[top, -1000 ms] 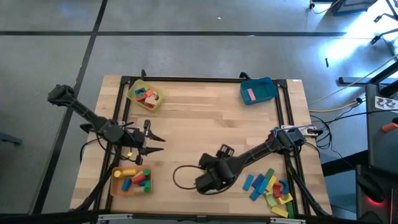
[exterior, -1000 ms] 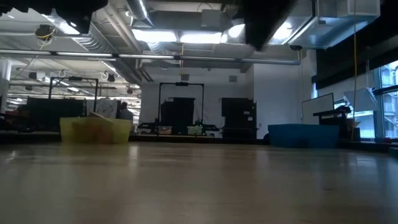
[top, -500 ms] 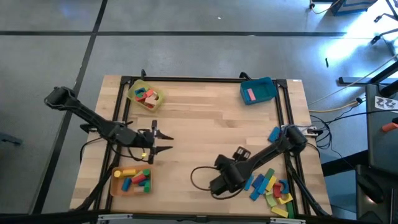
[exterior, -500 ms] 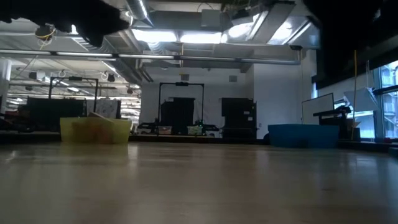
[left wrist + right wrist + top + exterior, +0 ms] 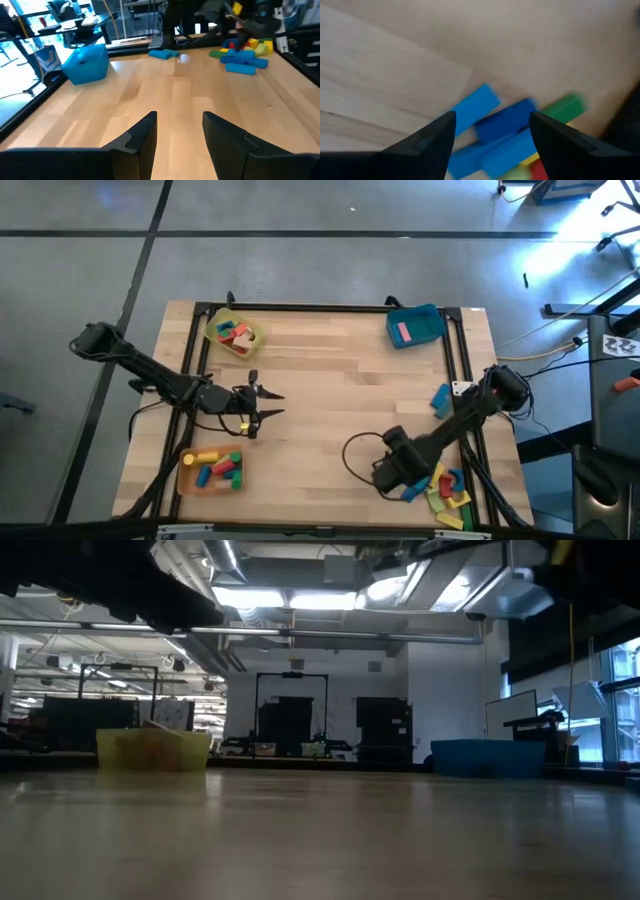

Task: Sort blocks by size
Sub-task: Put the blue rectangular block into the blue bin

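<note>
Sorting part done; three trays on bench point(image 5: 330, 380) hold blocks; loose pile point(image 5: 440, 483) remains beside blue tray's edge of bench; right gripper point(image 5: 392, 476) over pile, fingers spread, empty; left gripper point(image 5: 262, 406) fingers apart, empty.

Mixed-colour blocks point(image 5: 440, 485) heaped near table's right corner

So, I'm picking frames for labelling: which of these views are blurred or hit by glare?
Right wrist view: smeared, the blue blocks between the right pincer fingers have soft edges. Low view: the tabletop up close is out of focus, ceiling lights blow out. Left wrist view: sharp, slight sheen on the wood. High view: clear, bright floor patch at the right.
</note>
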